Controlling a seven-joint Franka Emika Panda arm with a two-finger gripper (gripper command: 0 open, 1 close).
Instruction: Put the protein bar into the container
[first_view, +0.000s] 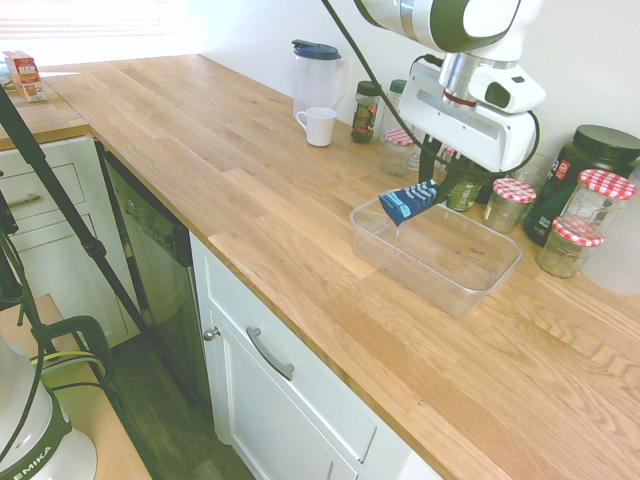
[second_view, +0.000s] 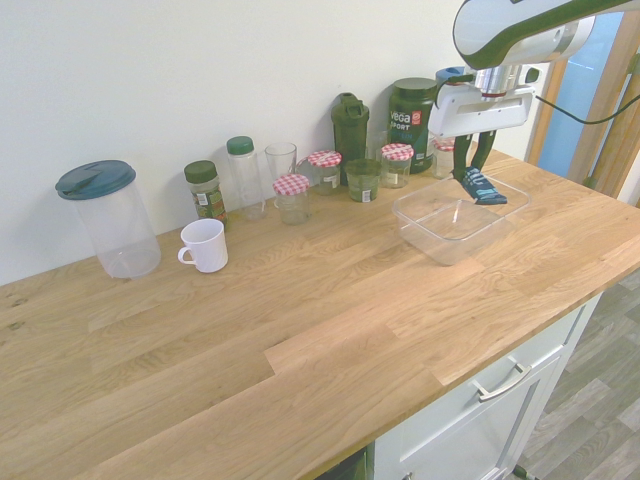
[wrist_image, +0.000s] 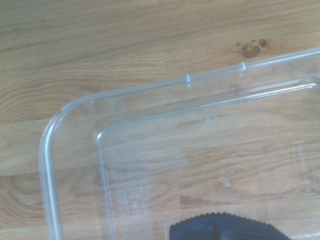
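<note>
White glossy shells on the arm (first_view: 440, 18), rounded and bulging, with a dark green-black band wrapping the joint nearest the wrist. Below it there's a short silvery collar, then a boxy white hand block carrying the gripper (first_view: 452, 183), whose two slim dark fingers (second_view: 474, 155) hang beneath. A black cable loops along the arm and curls round the side of the block.
</note>
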